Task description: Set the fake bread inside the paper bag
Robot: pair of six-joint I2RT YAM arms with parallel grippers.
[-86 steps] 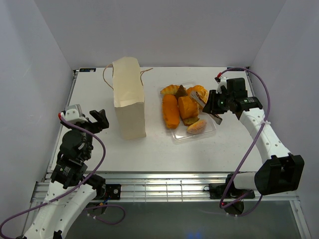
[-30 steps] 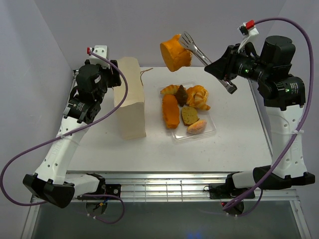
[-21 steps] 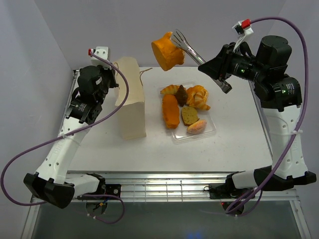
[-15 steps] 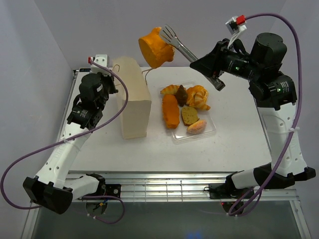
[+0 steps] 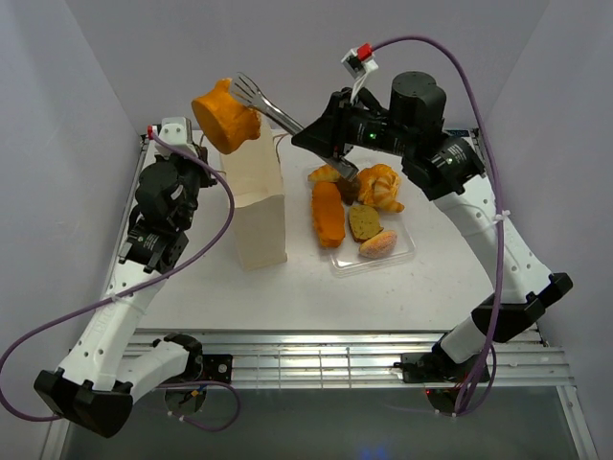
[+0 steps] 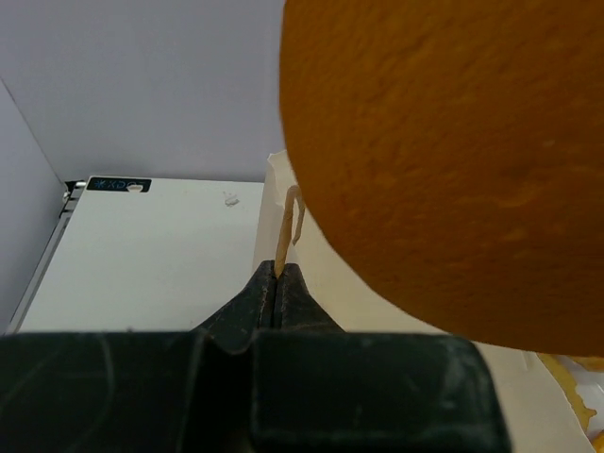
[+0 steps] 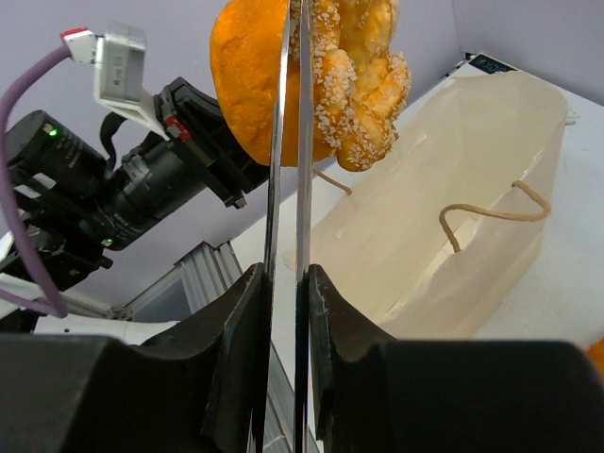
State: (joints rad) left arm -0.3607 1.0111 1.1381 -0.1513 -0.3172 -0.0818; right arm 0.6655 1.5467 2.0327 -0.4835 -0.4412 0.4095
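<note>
R fingers [image 5: 332, 142] clamped on metal tongs [image 5: 271, 105], which grip an orange loaf [image 5: 224, 117] in mid-air above the paper bag [image 5: 261, 216]. L fingers [image 6: 276, 291] pressed together, pinching the bag's cord handle. Bag upright on tabletop [image 5: 306, 287]; other fake bread [image 5: 329, 213] in clear tray [image 5: 407, 251] just beside it

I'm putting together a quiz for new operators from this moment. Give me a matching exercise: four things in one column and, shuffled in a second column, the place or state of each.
Column 1
1. round orange toy loaf
2. tall pale tan paper bag
3. pinkish toy bun
4. left claw

Column 2
A. lying at the near end of the clear plastic tray
B. gripped in metal tongs, up in the air
C. standing on the white table, mouth open
D. shut on the bag's cord handle

Pairs: 1-B, 2-C, 3-A, 4-D
</note>
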